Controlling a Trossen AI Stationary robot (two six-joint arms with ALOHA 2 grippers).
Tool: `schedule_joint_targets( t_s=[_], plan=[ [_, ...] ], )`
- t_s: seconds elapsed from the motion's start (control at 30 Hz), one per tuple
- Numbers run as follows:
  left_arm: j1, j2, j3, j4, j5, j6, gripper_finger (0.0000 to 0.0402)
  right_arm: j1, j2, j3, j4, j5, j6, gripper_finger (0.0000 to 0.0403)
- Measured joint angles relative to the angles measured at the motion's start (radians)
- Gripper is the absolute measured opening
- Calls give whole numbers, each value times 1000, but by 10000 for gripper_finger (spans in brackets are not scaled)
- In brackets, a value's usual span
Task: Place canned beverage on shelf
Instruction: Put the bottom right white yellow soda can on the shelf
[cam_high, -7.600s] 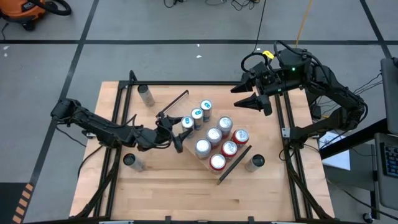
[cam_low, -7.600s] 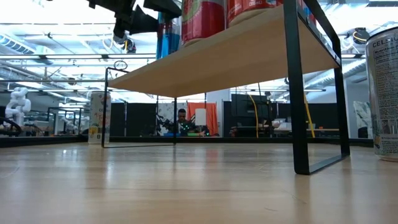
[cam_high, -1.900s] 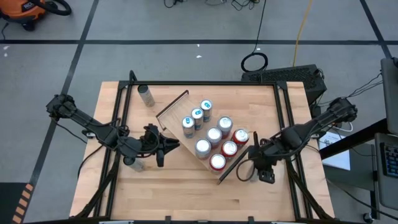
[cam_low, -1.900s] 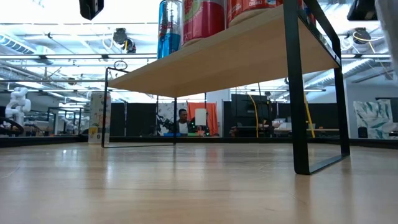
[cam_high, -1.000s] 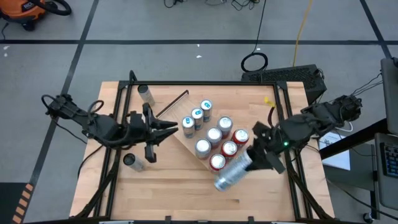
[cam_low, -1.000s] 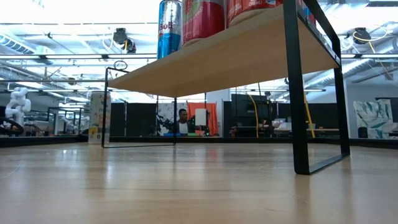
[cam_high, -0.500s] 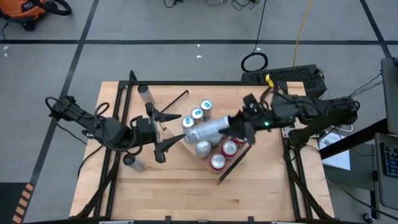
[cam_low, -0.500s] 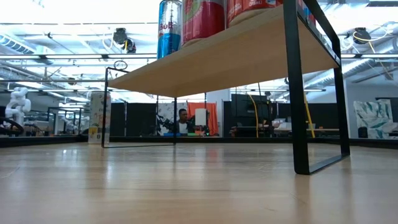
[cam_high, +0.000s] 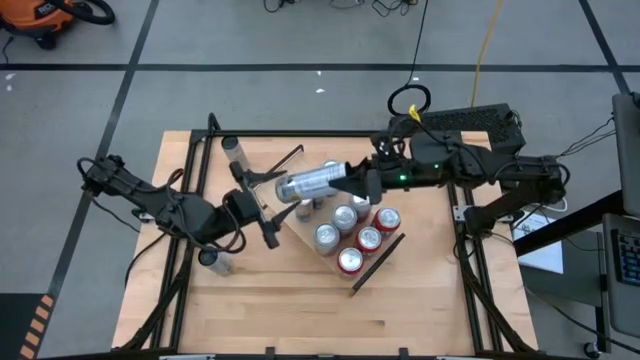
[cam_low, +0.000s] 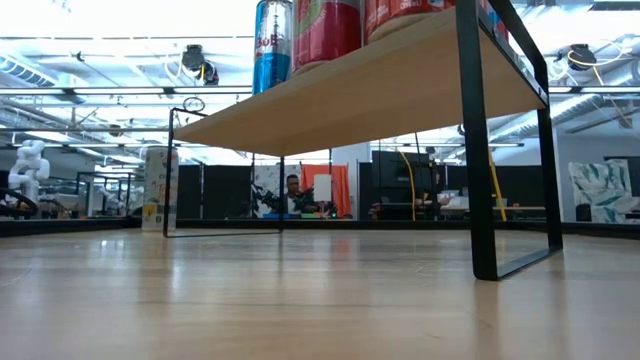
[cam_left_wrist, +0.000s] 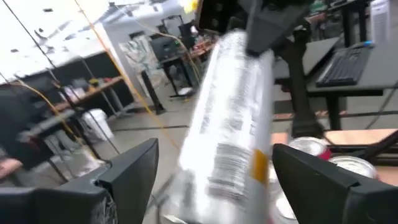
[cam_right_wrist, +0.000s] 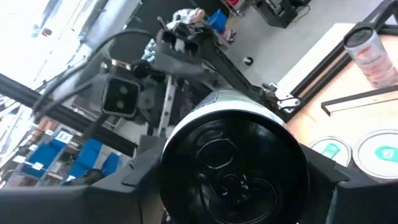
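High view: the right claw (cam_high: 352, 181) holds a silver can (cam_high: 312, 183) lying on its side in the air above the far end of the shelf (cam_high: 300, 226), which sits askew at the middle of the table (cam_high: 300, 310). The left claw (cam_high: 258, 205) faces the can's free end with its fingers spread wide, one to each side and not touching it. Nine cans stand on the shelf: three blue-topped cans (cam_high: 304, 211) partly under the held one, three silver (cam_high: 326, 237) and three red (cam_high: 350, 261). One loose can (cam_high: 235, 152) stands near the table's far left corner, and another (cam_high: 214, 260) stands by its left edge beside the left arm. Low view: the shelf's underside fills the upper part, with a blue can (cam_low: 270, 45) and red cans (cam_low: 325, 30) on it; neither claw shows. Left wrist view: the silver can (cam_left_wrist: 233, 124) hangs between the two wide-apart fingers (cam_left_wrist: 134, 171), clamped at its far end by the other claw. Right wrist view: the can's dark top (cam_right_wrist: 233, 158) fills the middle, gripped from both sides.
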Motion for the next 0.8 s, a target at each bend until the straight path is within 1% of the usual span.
schedule_joint_targets(
  t_s=[0.1,0.23,0.5,0.63,0.8],
  plan=[
    [17,-2,0,6,6,24,318,-15,9,0,20,-30,1,233],
    [36,-1,0,-20,60,19,318,-29,24,0,49,-36,8,233],
    [70,-1,0,-130,62,-50,318,-38,46,0,69,-48,8,233],
    [76,0,0,-135,63,-58,318,-38,47,0,75,-71,8,233],
    [75,0,-1,-116,63,-58,311,-38,48,0,79,-71,8,233]
  ],
)
